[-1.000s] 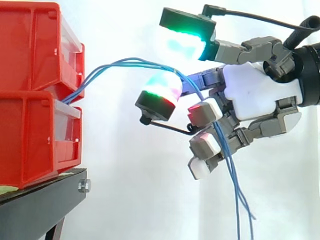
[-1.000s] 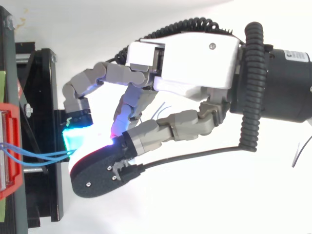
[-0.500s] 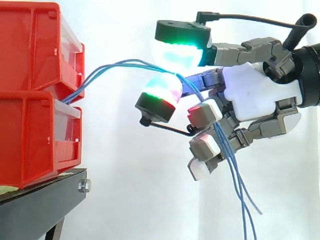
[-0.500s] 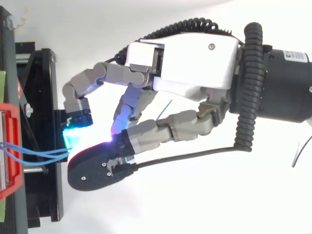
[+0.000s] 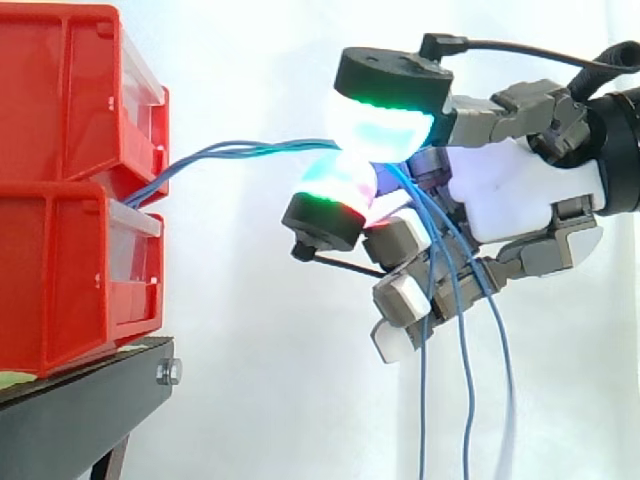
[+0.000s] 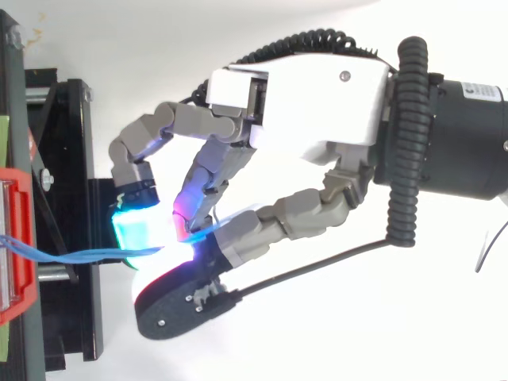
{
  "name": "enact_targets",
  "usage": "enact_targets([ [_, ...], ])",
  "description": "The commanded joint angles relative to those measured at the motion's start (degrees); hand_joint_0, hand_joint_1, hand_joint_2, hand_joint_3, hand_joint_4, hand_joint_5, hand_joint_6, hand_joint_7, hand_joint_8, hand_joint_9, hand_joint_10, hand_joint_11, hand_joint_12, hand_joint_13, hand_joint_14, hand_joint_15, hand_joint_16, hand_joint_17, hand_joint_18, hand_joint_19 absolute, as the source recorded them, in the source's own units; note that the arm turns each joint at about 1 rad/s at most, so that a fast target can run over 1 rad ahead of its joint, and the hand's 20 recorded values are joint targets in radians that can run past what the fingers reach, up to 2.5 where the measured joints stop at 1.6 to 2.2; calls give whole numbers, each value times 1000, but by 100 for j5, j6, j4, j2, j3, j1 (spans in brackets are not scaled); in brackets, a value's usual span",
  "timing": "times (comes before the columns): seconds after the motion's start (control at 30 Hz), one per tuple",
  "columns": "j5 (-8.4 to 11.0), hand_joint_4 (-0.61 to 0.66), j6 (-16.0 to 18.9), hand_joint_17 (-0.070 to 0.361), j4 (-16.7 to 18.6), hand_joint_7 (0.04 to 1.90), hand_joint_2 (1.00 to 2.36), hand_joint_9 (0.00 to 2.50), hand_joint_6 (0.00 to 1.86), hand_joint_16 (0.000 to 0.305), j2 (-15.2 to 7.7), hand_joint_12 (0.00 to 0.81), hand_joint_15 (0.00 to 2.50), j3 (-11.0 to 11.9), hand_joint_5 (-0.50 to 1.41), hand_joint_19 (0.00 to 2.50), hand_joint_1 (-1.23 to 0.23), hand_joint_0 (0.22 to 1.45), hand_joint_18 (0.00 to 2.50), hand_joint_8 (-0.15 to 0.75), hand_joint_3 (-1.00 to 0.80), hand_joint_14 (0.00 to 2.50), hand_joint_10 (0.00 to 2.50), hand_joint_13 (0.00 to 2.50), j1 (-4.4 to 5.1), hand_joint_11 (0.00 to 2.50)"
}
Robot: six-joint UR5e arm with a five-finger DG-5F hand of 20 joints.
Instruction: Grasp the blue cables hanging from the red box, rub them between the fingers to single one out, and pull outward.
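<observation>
Blue cables (image 5: 250, 150) run nearly level from the front of the stacked bins, leaving where the upper red bin (image 5: 70, 100) meets the lower red bin (image 5: 70, 280) at 9 o'clock in the side view, and cross to the hand. Both bins sit on the black stand (image 5: 80, 400) at 7 o'clock. The hand (image 5: 520, 190), at 3 o'clock, is closed on the bundle. Two glowing pads (image 5: 385, 125) pinch it from 12 and 6 o'clock, and the other fingers curl below. From above, I see the same cables (image 6: 71, 255) merge into one line before the pinch. The loose tails (image 5: 465, 380) hang toward 6 o'clock, past the curled fingers.

My worry is that several strands sit in the pinch, not one, so pulling toward 3 o'clock now would drag the lot. A weak pinch would let them slip through the pads. A hard tug might slide the upper bin forward off its stack. The tails could also catch on the lower fingers.
</observation>
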Motion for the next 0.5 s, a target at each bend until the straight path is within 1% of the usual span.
enact_targets([
  [0.0,0,-53,0,110,0,1229,1000,1142,870,49,-1,352,800,-2,-137,660,-817,606,563,217,-500,33,32,852,-1,915],
  [0.13,0,-53,0,118,0,1157,1000,1172,860,52,-1,375,795,-2,-123,655,-704,504,593,231,-500,31,31,883,-1,901],
  [0.17,0,-49,0,122,0,1166,1000,1179,848,54,-1,383,789,-2,-118,653,-668,477,609,242,-500,31,30,891,-1,892],
  [0.27,0,-56,0,127,0,1140,1000,1189,834,56,-1,393,771,-2,-114,648,-629,450,626,250,-500,29,29,900,-1,863],
  [0.4,0,-58,0,129,0,1158,1000,1205,819,57,-1,403,774,-2,-108,649,-558,437,637,255,-500,29,28,909,8,852],
  [0.43,0,-70,0,121,0,1185,1000,1198,815,54,-1,383,783,-2,-108,672,-542,483,606,241,-500,30,30,898,8,873],
  [0.47,0,-70,0,117,0,1200,1000,1199,813,52,-1,376,785,-2,-108,680,-546,501,594,236,-500,29,30,897,-1,876],
])
